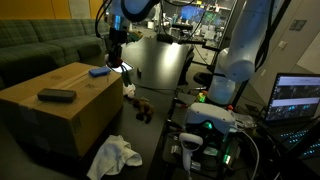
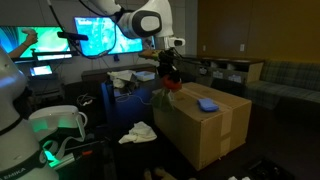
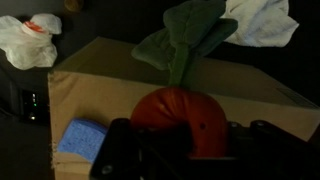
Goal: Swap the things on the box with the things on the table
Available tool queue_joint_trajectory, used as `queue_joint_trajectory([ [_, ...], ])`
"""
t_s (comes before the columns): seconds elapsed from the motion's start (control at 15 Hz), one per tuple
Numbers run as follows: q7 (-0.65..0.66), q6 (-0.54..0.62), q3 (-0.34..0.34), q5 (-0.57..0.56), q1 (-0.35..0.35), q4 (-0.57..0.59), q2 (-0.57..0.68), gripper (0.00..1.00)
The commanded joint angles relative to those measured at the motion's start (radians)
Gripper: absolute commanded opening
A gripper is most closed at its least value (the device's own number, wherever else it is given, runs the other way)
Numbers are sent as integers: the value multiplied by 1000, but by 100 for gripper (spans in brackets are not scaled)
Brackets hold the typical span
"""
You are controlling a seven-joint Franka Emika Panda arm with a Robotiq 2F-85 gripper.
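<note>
The orange-red stuffed toy vegetable with green felt leaves [image 3: 175, 118] is clamped in the closed end effector [image 2: 168, 72] over one end of the large tan cardboard box [image 1: 60, 112]. A flat blue sponge [image 1: 99, 71] and a black rectangular remote [image 1: 56, 96] lie on the box top. The glossy black table [image 1: 160, 62] stretches beyond.

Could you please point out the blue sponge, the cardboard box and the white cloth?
blue sponge [image 2: 207, 104]: exterior view, its top face.
cardboard box [image 1: 50, 128]: exterior view, bare side wall.
white cloth [image 1: 112, 155]: exterior view, middle of the heap.
</note>
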Motion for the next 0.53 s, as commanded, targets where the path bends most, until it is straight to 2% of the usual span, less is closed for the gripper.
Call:
queue_joint_trajectory([
  [0.0,-17,32,21,-7,19,143,116,0],
  [0.47,-19,24,28,-44,21,453,407,0],
])
